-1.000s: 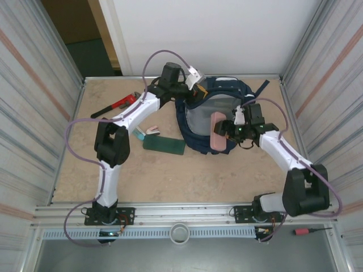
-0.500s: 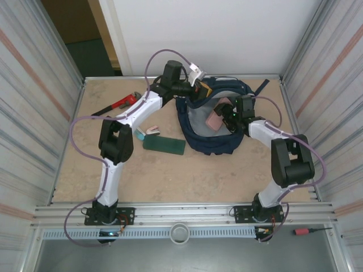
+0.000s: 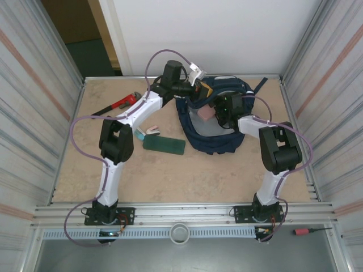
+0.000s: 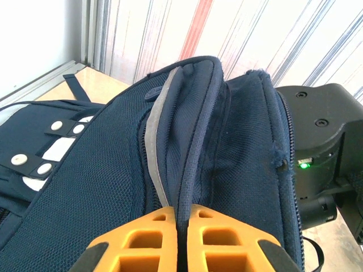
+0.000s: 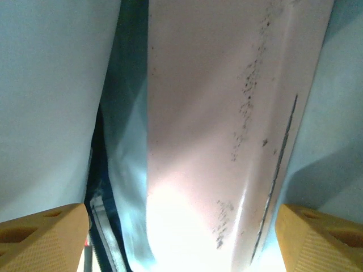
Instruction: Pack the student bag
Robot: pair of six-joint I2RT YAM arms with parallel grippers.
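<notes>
Left claw (image 4: 180, 214) grips the backpack (image 3: 212, 143) rim; right claw (image 5: 181, 232), jaws apart, sets pink case (image 3: 202, 115) inside; wrench (image 3: 116, 105), green pouch (image 3: 163, 145) wait centre-left.

Seen from the top, the body of the right gripper (image 3: 215, 112) hides its fingers and part of the pink case (image 3: 202, 115). The small thing (image 3: 148, 131) beside the green case (image 3: 164, 145) is too small to tell. In the right wrist view, glare washes out the pink case's lower part.

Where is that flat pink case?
Seen from above, the flat pink case sits inside the open navy-blue fabric backpack at the far middle of the table, left of the right claw.
</notes>
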